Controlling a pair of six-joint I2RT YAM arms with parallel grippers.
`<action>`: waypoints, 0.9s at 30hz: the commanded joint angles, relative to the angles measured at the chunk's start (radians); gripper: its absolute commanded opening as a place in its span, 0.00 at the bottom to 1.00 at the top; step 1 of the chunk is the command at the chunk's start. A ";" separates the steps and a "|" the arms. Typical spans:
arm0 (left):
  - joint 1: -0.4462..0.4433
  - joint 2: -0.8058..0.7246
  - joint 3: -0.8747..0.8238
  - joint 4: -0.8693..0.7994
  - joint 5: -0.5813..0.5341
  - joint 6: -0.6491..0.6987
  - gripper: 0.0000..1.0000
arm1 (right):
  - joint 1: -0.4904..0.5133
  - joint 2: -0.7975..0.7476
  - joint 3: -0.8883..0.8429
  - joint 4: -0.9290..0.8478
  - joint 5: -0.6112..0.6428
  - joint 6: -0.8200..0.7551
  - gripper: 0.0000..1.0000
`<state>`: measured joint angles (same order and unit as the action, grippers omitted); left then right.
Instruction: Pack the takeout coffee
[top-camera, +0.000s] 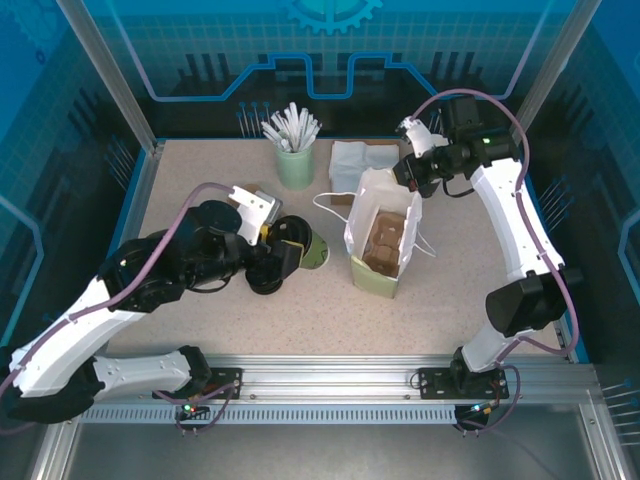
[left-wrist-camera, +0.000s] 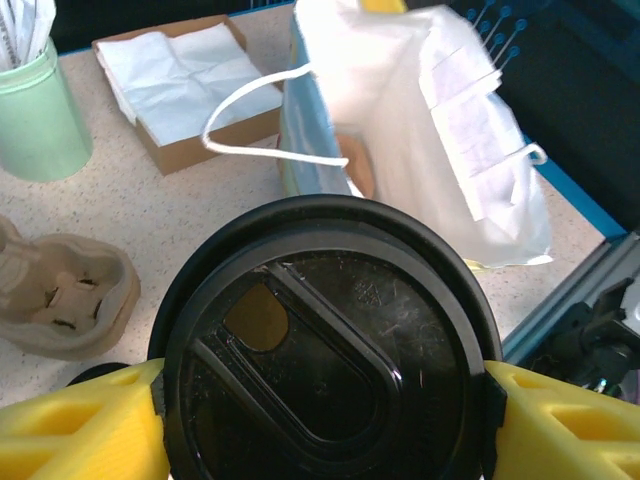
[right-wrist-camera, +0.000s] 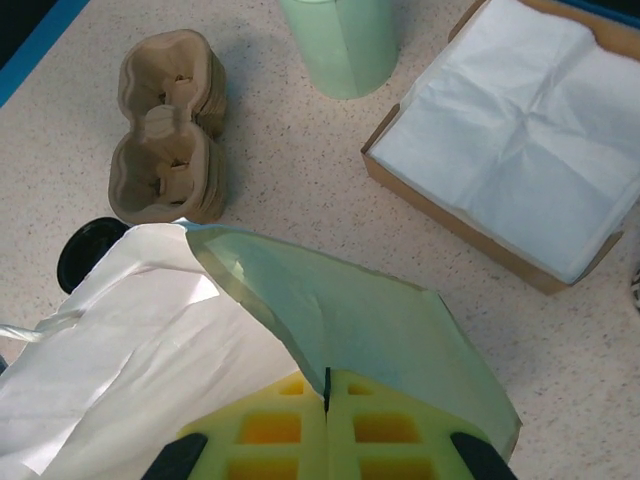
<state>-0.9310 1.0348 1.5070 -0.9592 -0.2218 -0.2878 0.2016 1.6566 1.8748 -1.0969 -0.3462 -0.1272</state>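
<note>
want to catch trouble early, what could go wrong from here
The left gripper pinches the light green takeout coffee cup at its round black plastic lid; the lid might pop off or the cup slip. The right gripper holds one edge of the white paper bag; the cup could snag its loose white handle and topple it.

Logged both alike: left arm (top-camera: 70, 345) and right arm (top-camera: 505, 215) had white shell links and black joint housings. I noted a mauve cable (top-camera: 170, 235) looping along each and black base plates (top-camera: 440, 380). Green light (top-camera: 487, 141) glowed on the right wrist. Left fingers (left-wrist-camera: 80, 420) and right fingers (right-wrist-camera: 270, 430) were yellow with square pockets.
</note>
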 joint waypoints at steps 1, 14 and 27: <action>0.007 -0.016 0.051 -0.022 0.051 0.042 0.72 | 0.020 -0.034 -0.020 0.024 0.004 0.098 0.00; 0.007 0.037 0.148 0.021 0.098 0.071 0.72 | 0.042 -0.074 -0.060 0.027 0.000 0.212 0.00; 0.007 0.170 0.203 0.137 0.170 0.081 0.72 | 0.101 -0.124 -0.160 0.068 0.007 0.291 0.00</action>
<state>-0.9310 1.1927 1.6779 -0.8795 -0.0830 -0.2317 0.2756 1.5635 1.7271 -1.0554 -0.3389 0.1291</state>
